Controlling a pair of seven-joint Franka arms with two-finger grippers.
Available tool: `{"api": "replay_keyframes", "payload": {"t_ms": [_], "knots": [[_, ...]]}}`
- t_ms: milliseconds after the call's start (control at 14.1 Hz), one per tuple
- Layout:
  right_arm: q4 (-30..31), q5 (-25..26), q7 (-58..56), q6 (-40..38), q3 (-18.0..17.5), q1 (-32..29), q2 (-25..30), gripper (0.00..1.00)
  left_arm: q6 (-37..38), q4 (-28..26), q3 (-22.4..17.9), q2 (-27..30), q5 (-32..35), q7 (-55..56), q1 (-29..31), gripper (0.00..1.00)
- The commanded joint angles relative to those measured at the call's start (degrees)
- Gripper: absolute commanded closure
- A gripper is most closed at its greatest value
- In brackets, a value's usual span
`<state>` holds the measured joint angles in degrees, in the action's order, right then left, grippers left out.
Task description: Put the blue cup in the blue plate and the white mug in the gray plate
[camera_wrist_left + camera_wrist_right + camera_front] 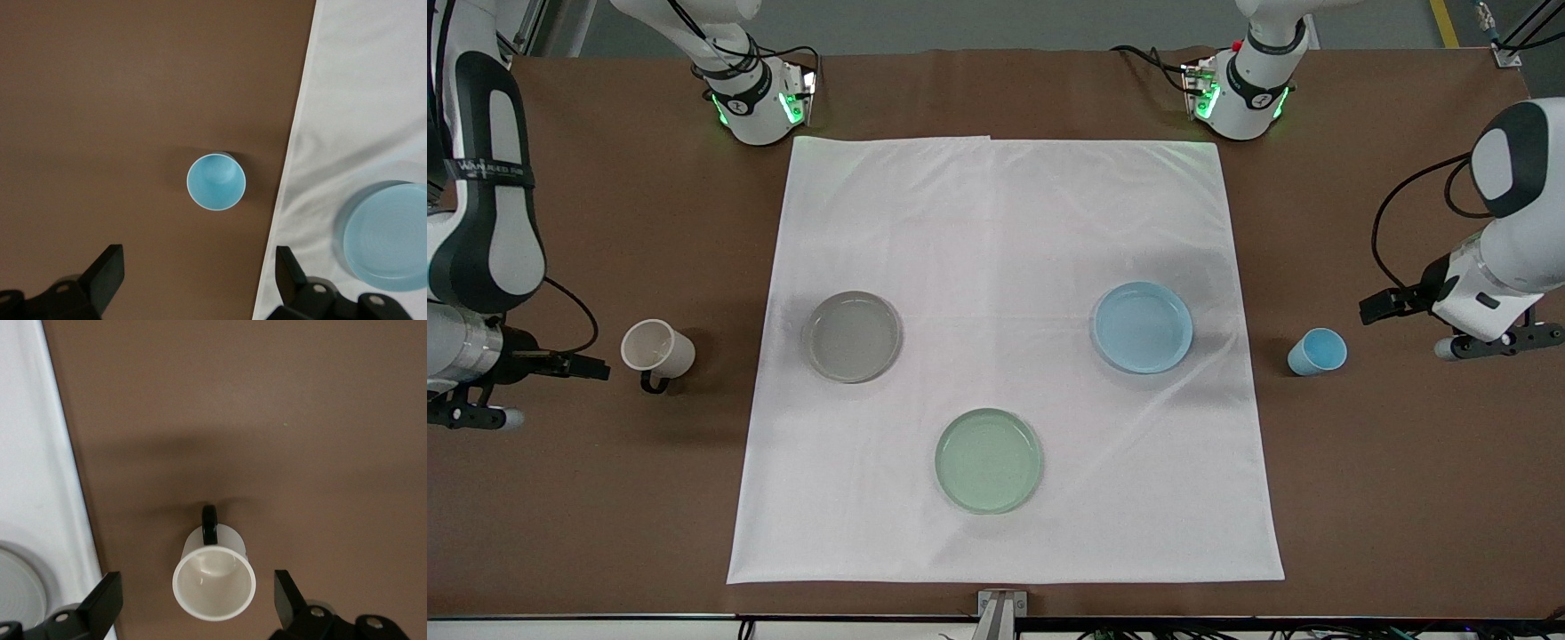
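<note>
Glossy tapered blue cup (216,181) upright on matte brown table (100,100), spread left pincer (200,277) above.

The blue cup (1317,351) and the white mug (657,348) stand upright on bare counter (1405,489). The blue plate (1144,326) and the gray plate (853,336) lie empty.

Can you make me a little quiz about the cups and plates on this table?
1. True or false: the blue cup already sits in the blue plate.
2. Which plate lies nearest the front camera? A) gray plate B) blue plate C) green plate
3. Fill in: the white mug stands on the bare brown ____, not on the white cloth.

Key:
1. False. It stands upright on the table beside the cloth, below the open left gripper.
2. C.
3. Table. The open right gripper hovers over it.
</note>
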<state>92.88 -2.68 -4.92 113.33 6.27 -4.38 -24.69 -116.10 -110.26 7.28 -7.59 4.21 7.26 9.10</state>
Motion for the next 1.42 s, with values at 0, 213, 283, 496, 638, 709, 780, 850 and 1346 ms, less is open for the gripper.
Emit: {"api": "replay_keyframes", "payload": {"t_ms": [0,213,283,496,638,709,780,850,1346], "knots": [[7.74,-0.75,0.35,7.67,-0.47,-0.19,1.75,0.0,-13.66,-10.12,0.28,-0.13,0.97,-0.76,1.71,0.01],[12.05,-0.92,0.44,15.58,-0.65,-0.19,0.0,0.01,-24.4,-13.14,0.37,-6.1,4.83,-2.51,5.05,0.03],[13.46,-0.92,0.53,18.22,-0.65,-0.1,-0.62,0.02,-25.83,-13.06,0.37,-7.86,4.84,-2.51,5.23,0.08],[15.4,-2.06,0.53,21.32,-0.74,-0.19,-2.38,0.05,-27.16,-12.7,0.46,-10.86,4.84,-2.43,5.23,0.25],[15.41,-3.82,0.09,21.41,-0.65,-0.28,-3.34,0.1,-27.16,-12.79,0.46,-11.13,4.84,-2.16,5.23,0.4],[15.49,-3.82,0.0,21.32,-0.65,-0.1,-3.7,0.14,-27.16,-12.7,0.55,-11.56,4.84,-2.16,5.14,0.52],[15.49,-3.82,-0.17,21.32,-0.65,-0.1,-3.79,0.18,-27.16,-12.62,0.63,-11.83,4.84,-2.16,5.06,0.69],[15.49,-3.82,-1.05,21.23,-0.65,-0.1,-3.79,0.24,-27.16,-12.53,0.81,-11.74,4.84,-2.16,5.06,0.85],[15.84,-3.82,-4.22,21.14,-0.65,-0.45,-4.67,0.93,-20.16,-10.61,5.98,-5.78,4.49,-0.85,4.7,1.0]]}}
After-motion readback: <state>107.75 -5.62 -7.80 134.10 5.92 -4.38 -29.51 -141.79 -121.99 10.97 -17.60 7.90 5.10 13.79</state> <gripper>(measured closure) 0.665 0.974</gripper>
